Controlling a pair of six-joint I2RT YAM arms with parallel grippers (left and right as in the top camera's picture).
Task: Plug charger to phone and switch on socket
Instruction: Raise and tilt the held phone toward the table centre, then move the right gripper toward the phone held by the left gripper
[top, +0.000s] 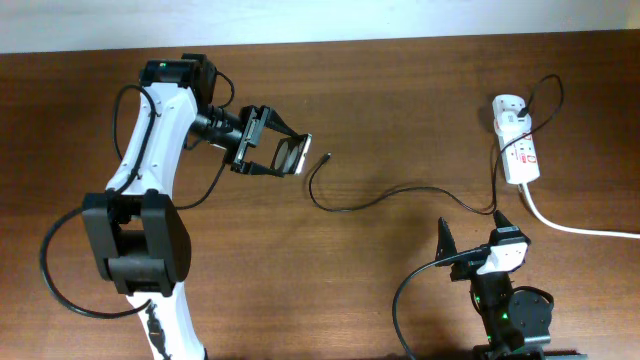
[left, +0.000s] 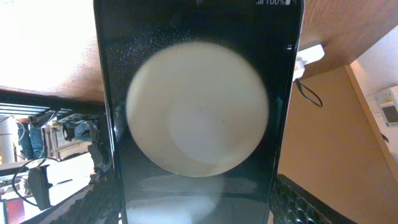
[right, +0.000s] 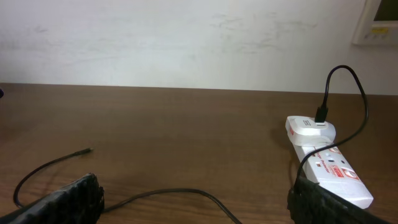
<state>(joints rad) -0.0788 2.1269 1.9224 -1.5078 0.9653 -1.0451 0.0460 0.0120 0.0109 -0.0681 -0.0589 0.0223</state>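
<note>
My left gripper (top: 299, 157) is shut on the black phone (top: 288, 154) and holds it above the table at the left. The phone (left: 199, 112) fills the left wrist view, with a large white round shape on its face. The charger's thin black cable (top: 400, 190) lies across the table. Its connector tip (top: 328, 157) lies just right of the phone, apart from it. The cable's other end is on the white adapter (top: 512, 105) in the socket strip (top: 522, 150) at far right. My right gripper (top: 476, 240) is open and empty over the cable (right: 174, 193), with the socket (right: 329, 165) ahead to the right.
The strip's thick white cord (top: 580, 228) runs off the right edge. A pale wall stands behind the table's far edge (right: 186, 86). The socket also shows small in the left wrist view (left: 309, 55).
</note>
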